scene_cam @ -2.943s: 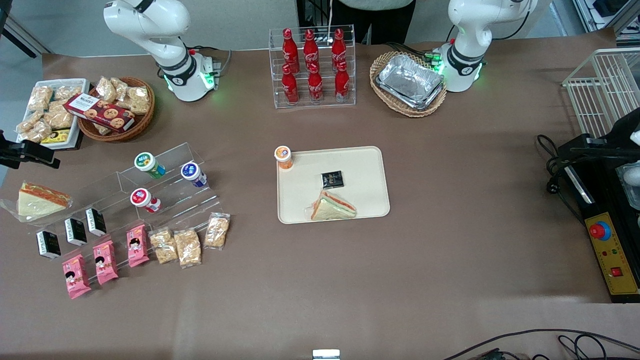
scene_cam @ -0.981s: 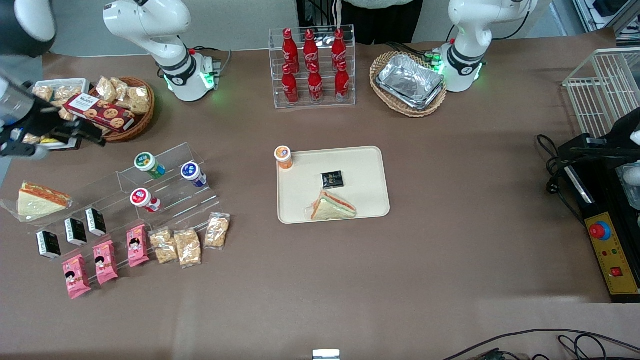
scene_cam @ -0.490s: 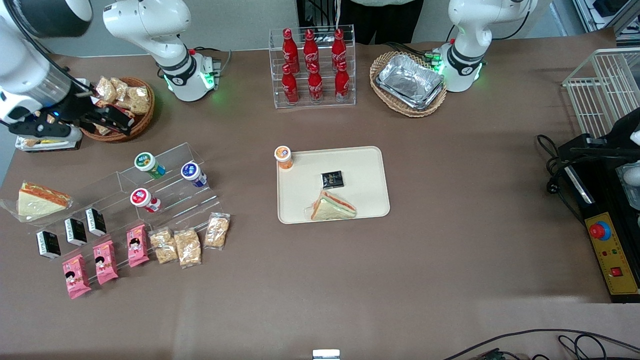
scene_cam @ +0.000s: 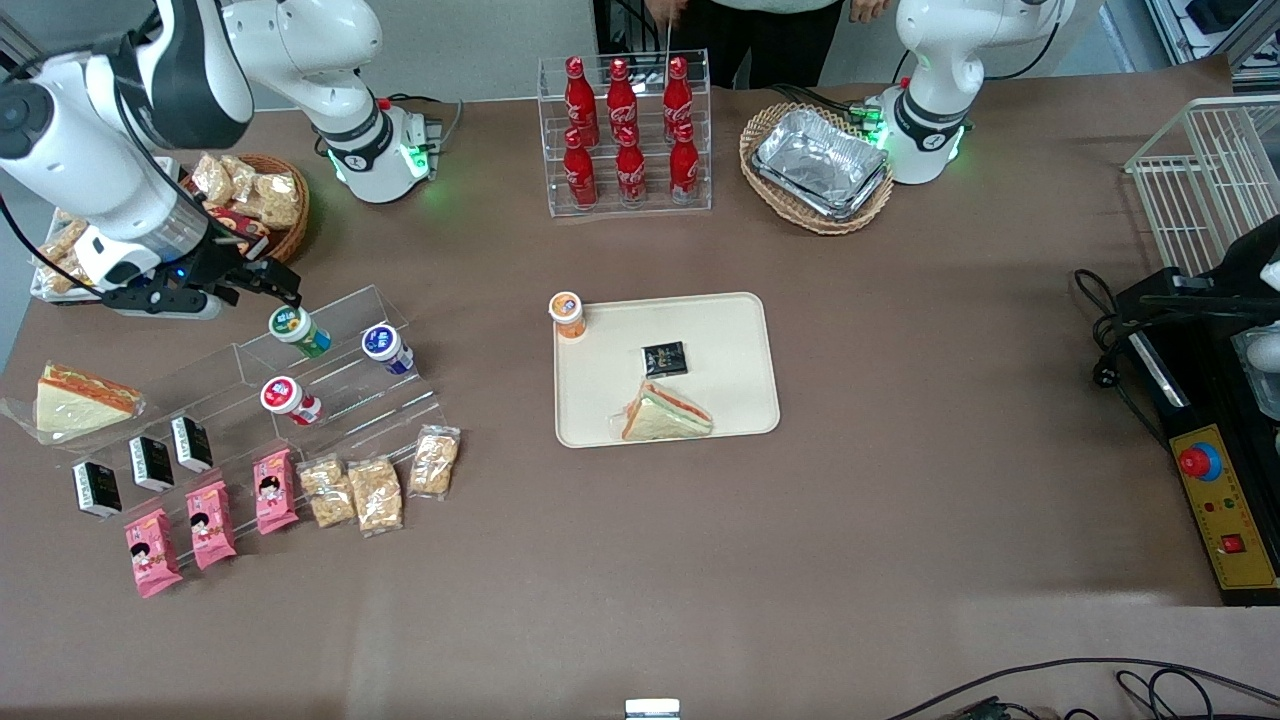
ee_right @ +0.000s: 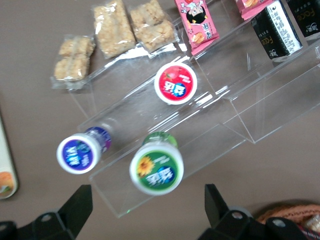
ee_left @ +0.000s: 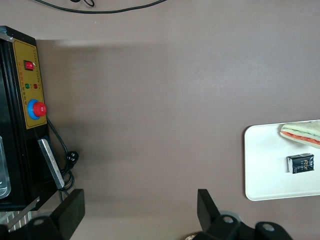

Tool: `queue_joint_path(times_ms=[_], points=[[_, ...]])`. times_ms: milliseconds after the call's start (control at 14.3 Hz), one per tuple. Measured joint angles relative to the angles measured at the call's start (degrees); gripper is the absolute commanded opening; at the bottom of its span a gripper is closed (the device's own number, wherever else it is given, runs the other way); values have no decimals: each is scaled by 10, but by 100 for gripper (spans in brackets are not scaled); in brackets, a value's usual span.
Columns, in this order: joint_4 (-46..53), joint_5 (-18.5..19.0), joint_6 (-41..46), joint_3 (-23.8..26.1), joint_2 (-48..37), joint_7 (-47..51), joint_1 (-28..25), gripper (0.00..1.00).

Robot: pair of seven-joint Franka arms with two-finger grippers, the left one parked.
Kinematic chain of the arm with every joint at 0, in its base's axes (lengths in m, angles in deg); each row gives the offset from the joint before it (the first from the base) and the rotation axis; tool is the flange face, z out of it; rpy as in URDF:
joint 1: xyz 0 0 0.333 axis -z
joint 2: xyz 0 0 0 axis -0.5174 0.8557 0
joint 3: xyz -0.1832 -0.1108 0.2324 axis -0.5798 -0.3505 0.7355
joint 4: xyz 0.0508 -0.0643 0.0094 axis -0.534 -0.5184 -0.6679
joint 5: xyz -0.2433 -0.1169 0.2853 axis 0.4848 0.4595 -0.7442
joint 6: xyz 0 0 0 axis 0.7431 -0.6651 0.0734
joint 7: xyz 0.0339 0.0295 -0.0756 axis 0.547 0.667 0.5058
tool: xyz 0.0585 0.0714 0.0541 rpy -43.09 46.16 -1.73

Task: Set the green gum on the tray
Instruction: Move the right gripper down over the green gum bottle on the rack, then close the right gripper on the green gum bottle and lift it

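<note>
Right wrist view: open black two-finger gripper (ee_right: 147, 212) poised above small green-bodied, white-capped gum bottle (ee_right: 157, 168) on clear acrylic stepped stand (ee_right: 235, 125), well apart from flat beige rectangular tray (scene_cam: 735, 325); likely to knock neighbouring blue-bodied bottle (ee_right: 80, 152) if lowered off-centre; fingertips cropped, bottle base unseen.

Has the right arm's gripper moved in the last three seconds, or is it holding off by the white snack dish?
Yes. The gripper has swung in from the table's edge toward the clear acrylic stepped stand; it now hovers, fingers open, above the green gum.
</note>
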Motion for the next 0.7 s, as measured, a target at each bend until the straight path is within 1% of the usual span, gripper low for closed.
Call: queue_joint_path(times_ms=[210, 420, 490, 561, 631, 701], points=[[-26, 0, -55, -4, 29, -17, 12, 100], [-29, 0, -84, -4, 64, -17, 12, 99], [-29, 0, -91, -4, 72, -17, 12, 96], [-29, 0, -98, -4, 79, -17, 12, 86], [-29, 0, -103, -4, 85, -17, 12, 79], [-29, 0, -107, -4, 90, -17, 12, 75]])
